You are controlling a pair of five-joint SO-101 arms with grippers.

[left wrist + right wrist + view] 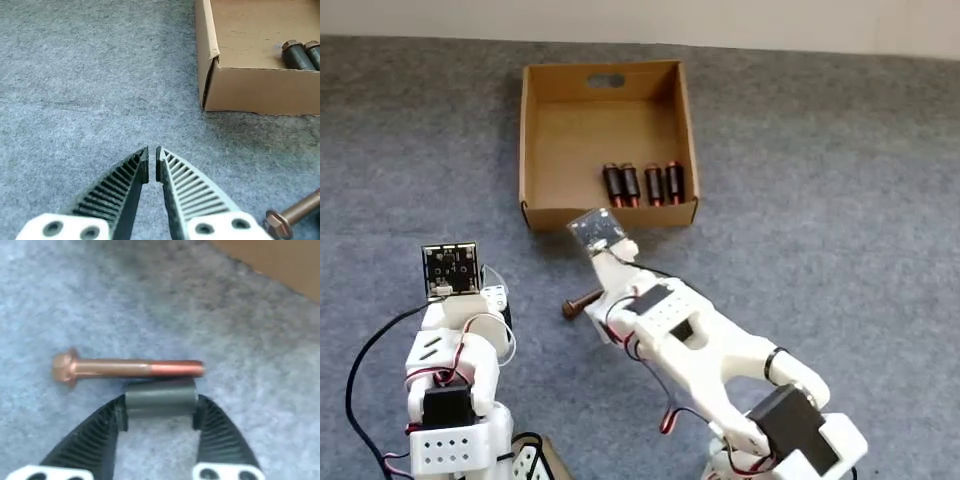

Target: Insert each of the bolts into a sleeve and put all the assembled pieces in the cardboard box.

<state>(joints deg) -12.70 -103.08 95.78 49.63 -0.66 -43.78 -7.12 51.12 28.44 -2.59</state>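
Note:
My right gripper [160, 411] is closing on a short dark sleeve [160, 397], held low over the grey carpet. A copper bolt [130, 368] lies on the carpet right beside the sleeve and parallel to it, apart from the fingers. From above, the bolt [582, 302] sticks out from under my right arm [660, 315], just in front of the cardboard box [532, 140]. Several assembled pieces [642, 184] lie side by side along the box's near wall. My left gripper [152, 161] hovers shut and empty over bare carpet, with the bolt [295, 215] to its side.
The box's near corner [210, 75] stands a short way ahead of my left gripper, with assembled pieces [300, 52] visible inside. My left arm [450, 360] sits at the near left. Grey carpet stretches open to the left and right of the box.

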